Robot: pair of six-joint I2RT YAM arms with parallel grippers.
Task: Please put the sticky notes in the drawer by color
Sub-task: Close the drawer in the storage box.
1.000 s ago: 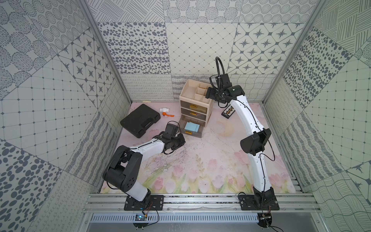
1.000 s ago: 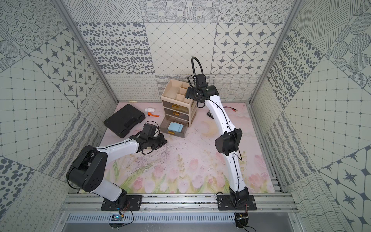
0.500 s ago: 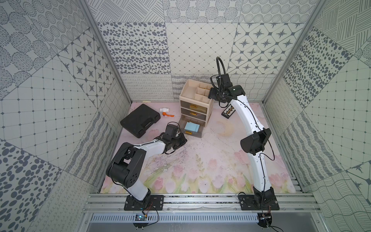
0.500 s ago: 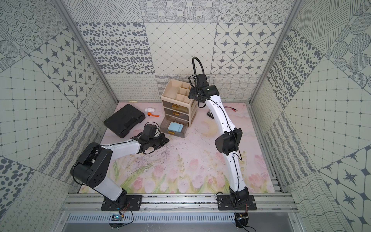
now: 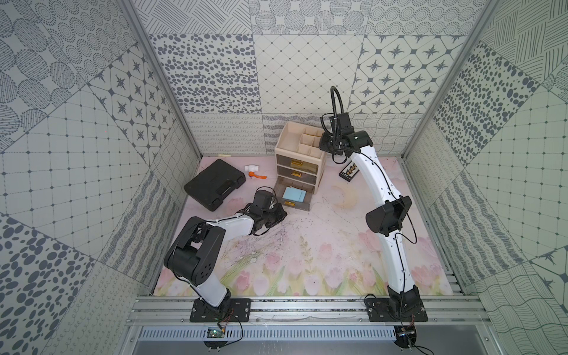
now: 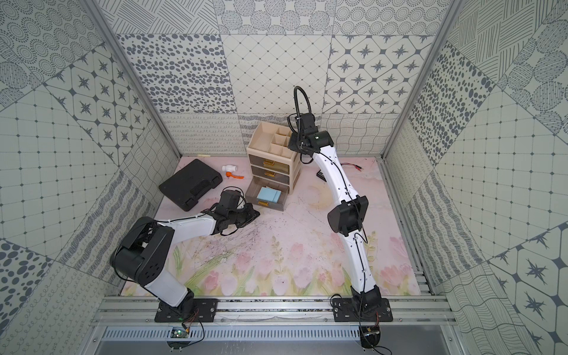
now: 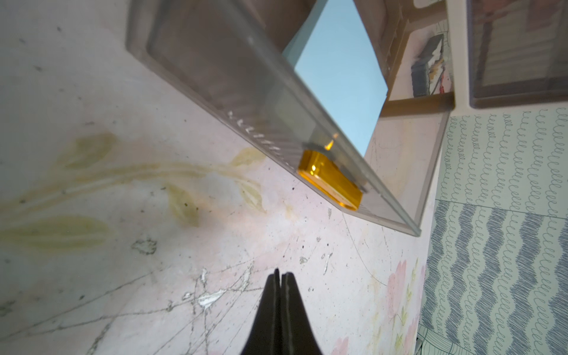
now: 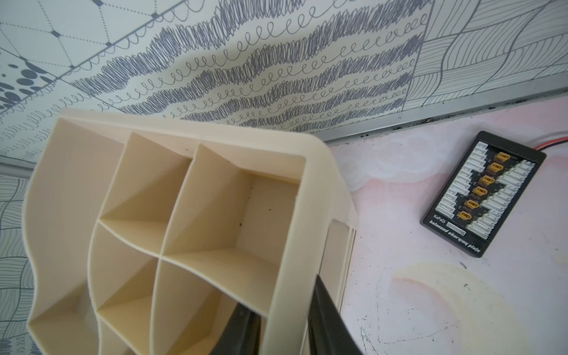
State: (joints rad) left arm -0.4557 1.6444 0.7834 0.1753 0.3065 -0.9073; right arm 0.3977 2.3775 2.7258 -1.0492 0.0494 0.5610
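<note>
Left wrist view: left pincer [image 7: 280, 276] pressed together, empty; blue sticky notes [image 7: 338, 76] lie in the open drawer [image 7: 215, 76]. In a top view the drawer [image 5: 302, 205] sits just upper right of it, left arm nearer; right pincer [image 8: 278, 292] is closing on the cabinet [image 8: 319, 184] rim.

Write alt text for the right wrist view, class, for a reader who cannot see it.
The right hand is closing on the outer wall of a cream organizer with open top compartments. Beside it, a black charging board lies on the pink mat.

Floral mat [image 5: 322, 246] carries drawer cabinet [image 5: 292, 140], case [image 5: 215, 184], valve [image 5: 252, 169], board [image 5: 349, 172].
</note>
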